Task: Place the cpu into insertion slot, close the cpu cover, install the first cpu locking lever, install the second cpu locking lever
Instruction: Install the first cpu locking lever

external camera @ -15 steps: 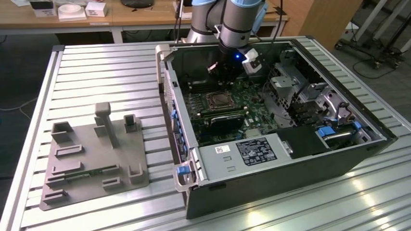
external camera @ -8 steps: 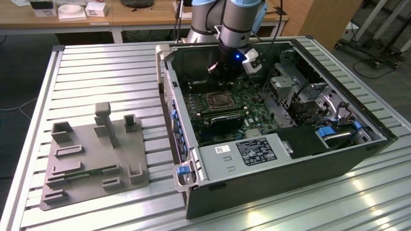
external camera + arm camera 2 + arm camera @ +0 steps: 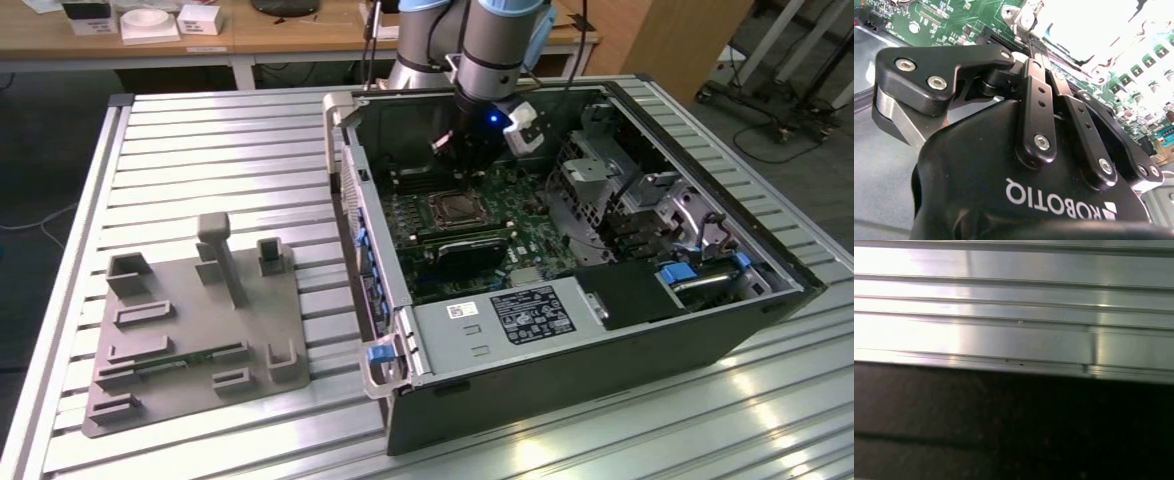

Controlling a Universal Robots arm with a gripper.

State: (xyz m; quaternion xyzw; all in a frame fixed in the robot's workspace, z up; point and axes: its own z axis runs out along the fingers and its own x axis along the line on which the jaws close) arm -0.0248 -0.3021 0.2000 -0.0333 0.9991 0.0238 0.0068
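One arm hangs inside the open computer case [image 3: 587, 330] on my slatted table [image 3: 200, 150]. Pincer [image 3: 457, 158] hovers over the green board, just behind the insertion slot [image 3: 457, 210], not touching it. Second wrist view: pincer [image 3: 1030, 42] fingers [image 3: 1038, 90] drawn narrow together beside the bright socket frame; I cannot tell whether they grip anything.
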